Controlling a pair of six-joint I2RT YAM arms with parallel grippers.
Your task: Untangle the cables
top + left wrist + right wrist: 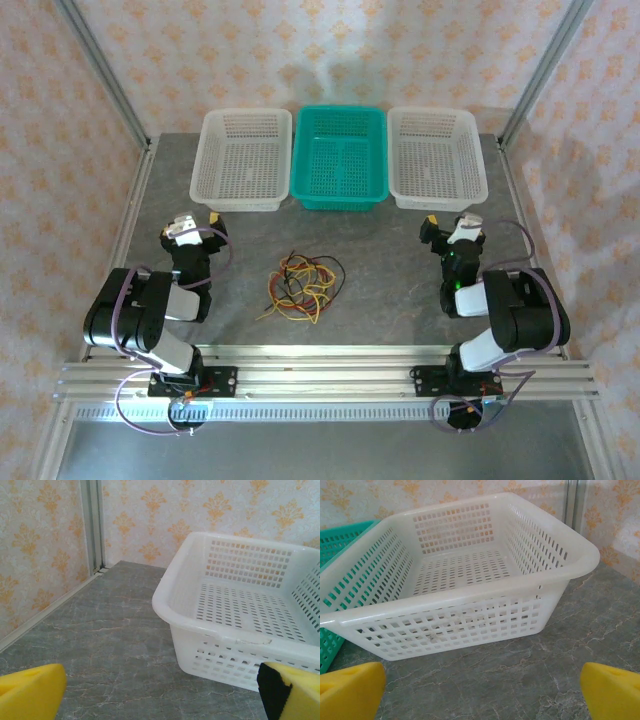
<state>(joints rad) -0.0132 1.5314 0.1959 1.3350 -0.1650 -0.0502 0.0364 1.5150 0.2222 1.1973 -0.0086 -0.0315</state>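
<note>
Left fingers [30, 692], right fingers [612, 692] up front: mine, spread wide, holding nothing. Tangled cables [302, 284] lie on table [390, 290] between my arms. Likely light, limp, springy, prone to snag. Best hold: outer stray loop, gentle pull.

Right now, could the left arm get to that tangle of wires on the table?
Probably yes. The wires lie in the open on the table, just to the right of the left claw, with nothing between them. The claw is open, and the baskets sit farther back.
</note>
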